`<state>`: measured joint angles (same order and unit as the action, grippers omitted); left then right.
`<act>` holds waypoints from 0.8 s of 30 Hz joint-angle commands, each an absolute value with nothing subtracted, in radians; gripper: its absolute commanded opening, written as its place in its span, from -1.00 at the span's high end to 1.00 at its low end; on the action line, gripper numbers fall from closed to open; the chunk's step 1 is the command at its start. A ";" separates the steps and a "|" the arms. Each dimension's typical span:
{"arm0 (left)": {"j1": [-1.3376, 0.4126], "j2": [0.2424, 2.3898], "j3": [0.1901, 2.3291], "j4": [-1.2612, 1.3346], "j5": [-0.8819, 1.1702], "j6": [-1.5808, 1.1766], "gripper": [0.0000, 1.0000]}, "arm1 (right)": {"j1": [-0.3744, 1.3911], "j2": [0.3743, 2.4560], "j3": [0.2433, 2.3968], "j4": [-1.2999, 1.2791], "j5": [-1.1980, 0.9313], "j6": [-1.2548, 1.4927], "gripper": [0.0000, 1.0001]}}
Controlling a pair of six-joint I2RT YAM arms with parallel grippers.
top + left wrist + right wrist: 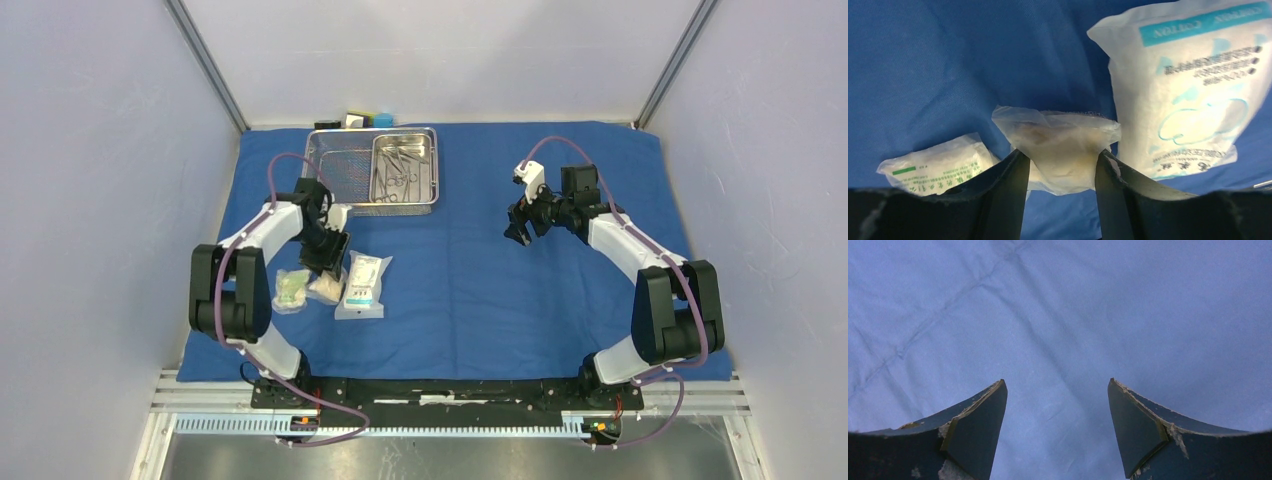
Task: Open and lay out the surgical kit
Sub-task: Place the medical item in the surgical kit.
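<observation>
Grey walls (pixel 100 150); the blue cloth wrap (pixel 480 290) lies spread flat. On it: one mesh basket (pixel 345 165), one steel pan (pixel 405 165), three packets (pixel 364 285). Left gripper (pixel 1060 157) straddles the middle packet (pixel 1058 140), grip unclear; right gripper (pixel 1055 385) gapes empty.

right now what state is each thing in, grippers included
blue cloth: unfolded, spread flat
wire-mesh basket: on the cloth, holding the pan
instruments: inside the pan
green packet: lying on cloth
cotton packet: lying on cloth
left gripper: around middle packet, grip unclear
right gripper: open, empty
</observation>
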<state>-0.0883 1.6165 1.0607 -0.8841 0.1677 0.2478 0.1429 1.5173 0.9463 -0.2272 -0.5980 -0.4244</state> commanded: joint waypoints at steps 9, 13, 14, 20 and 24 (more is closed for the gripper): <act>-0.088 1.702 1.078 -0.888 0.115 0.239 -0.28 | 0.141 1.492 0.982 -0.207 -0.598 -0.431 -0.62; -0.087 1.671 1.103 -0.920 0.125 0.238 -0.37 | 0.140 1.496 0.983 -0.210 -0.600 -0.433 -0.62; -0.088 1.660 1.114 -0.928 0.130 0.238 -0.40 | 0.142 1.497 0.983 -0.210 -0.601 -0.433 -0.61; -0.088 1.574 1.204 -1.005 0.155 0.234 -0.55 | 0.141 1.502 0.986 -0.211 -0.599 -0.433 -0.62; -0.087 1.532 1.248 -1.036 0.169 0.232 -0.71 | 0.141 1.498 0.990 -0.212 -0.599 -0.430 -0.62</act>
